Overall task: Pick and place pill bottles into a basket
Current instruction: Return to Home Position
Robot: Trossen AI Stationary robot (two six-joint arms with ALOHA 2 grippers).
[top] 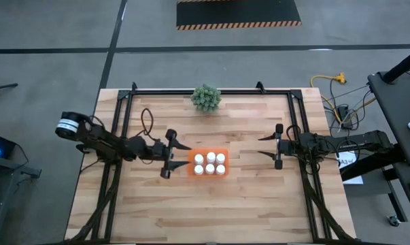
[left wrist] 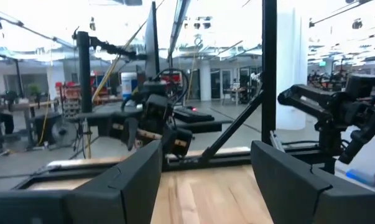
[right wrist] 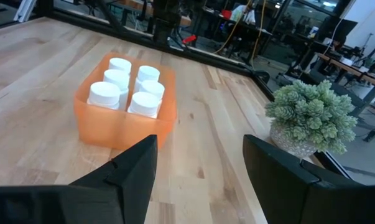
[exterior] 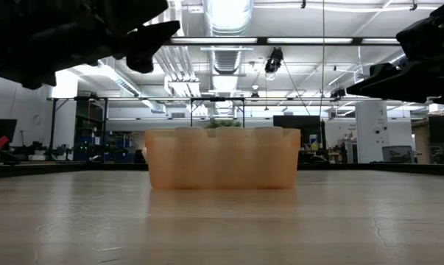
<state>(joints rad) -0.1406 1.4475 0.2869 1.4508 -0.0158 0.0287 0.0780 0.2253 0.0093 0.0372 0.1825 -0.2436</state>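
**Surface.** Bench [top: 211,204]: pale wooden plank top with a black rail frame [top: 164,91] along its left, right and mat-side edges.

**Room.** Grey concrete floor with dark seams. A black mat with a yellow-and-black striped border [top: 237,13] lies beyond the bench. The low view shows a workshop hall with ceiling ducts and strip lights.

**Items, left to right.**
1. Left gripper [top: 184,156]: reaches in from the left edge and is raised off the wood. Its fingers are partly open and hold nothing. The tips are just beside the tray's left short side.
2. Basket [right wrist: 112,132]: a shallow orange tray near the bench's centre, resting flat.
3. Pill bottles [top: 210,168]: six, white-capped and upright, all inside the tray in two rows of three.
4. Small green bushy plant [top: 206,97]: in a pot at the middle of the mat-side edge, well apart from the tray.
5. Right gripper [top: 260,146]: reaches in from the right edge and is raised. Its fingers are parted and empty, well apart from the tray.
6. Yellow cable [top: 327,80]: on the floor off the right mat-side corner.

**Obstruction.** Nothing lies between either gripper and the tray.
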